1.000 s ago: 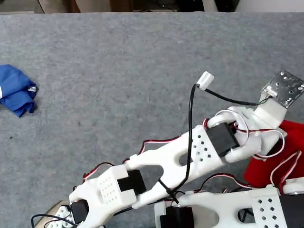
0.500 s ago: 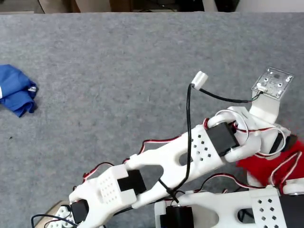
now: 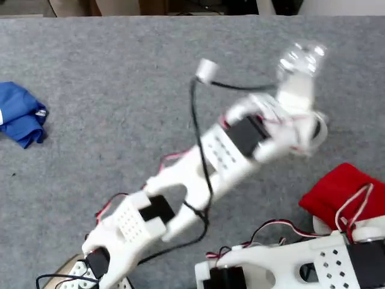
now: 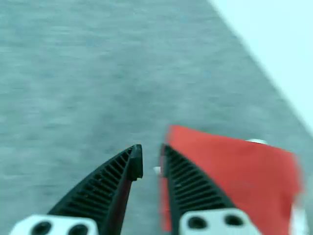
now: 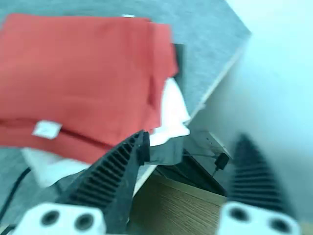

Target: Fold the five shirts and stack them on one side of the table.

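Note:
A folded red shirt (image 3: 338,191) lies at the table's right side. In the right wrist view the red shirt (image 5: 83,73) tops a stack, with white cloth (image 5: 168,115) and a dark layer under it at the table edge. A crumpled blue shirt (image 3: 21,117) sits at the far left. My left arm (image 3: 240,138) stretches over the middle of the table, its wrist raised beyond the red shirt. The left gripper (image 4: 149,156) hangs above the grey table beside the red shirt (image 4: 230,171), open by a narrow gap and holding nothing. My right gripper (image 5: 190,147) is wide open past the stack's edge.
Grey felt (image 3: 120,72) covers the table. The right arm's white body (image 3: 289,265) lies along the front edge at the right. Past the table's edge in the right wrist view are a wooden surface (image 5: 171,205) and a small plug (image 5: 222,160).
The left arm has swung up and leftward, away from the red shirt, fast enough to blur. The red shirt now lies uncovered. The right arm has barely moved.

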